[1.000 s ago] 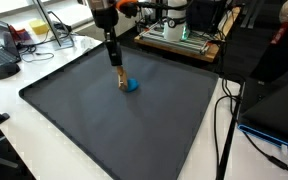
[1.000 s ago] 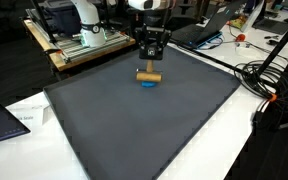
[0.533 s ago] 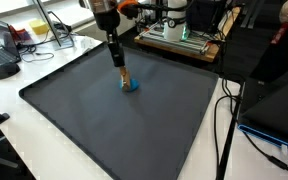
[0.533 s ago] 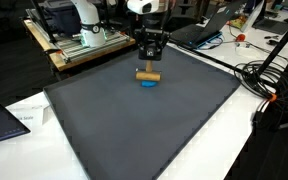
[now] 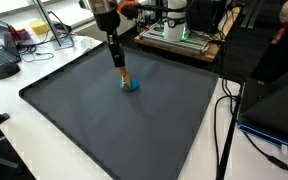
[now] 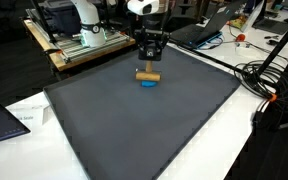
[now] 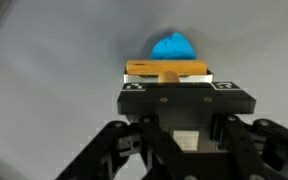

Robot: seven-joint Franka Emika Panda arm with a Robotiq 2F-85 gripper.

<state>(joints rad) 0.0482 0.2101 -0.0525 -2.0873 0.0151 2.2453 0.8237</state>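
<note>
Tan wooden bar (image 6: 148,72) held by its upright handle in gripper (image 6: 149,64), so it hangs level, just above blue rounded piece (image 6: 147,83) on dark grey mat (image 6: 134,130).

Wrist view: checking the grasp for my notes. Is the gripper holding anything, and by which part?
The gripper is shut on the wooden block's upright handle, both ends of the block sticking out sideways. The blue piece lies just beyond.

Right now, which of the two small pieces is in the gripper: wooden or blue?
The wooden block, clamped by its upright handle in the gripper. The blue piece lies on the dark mat right under it, outside the jaws.
</note>
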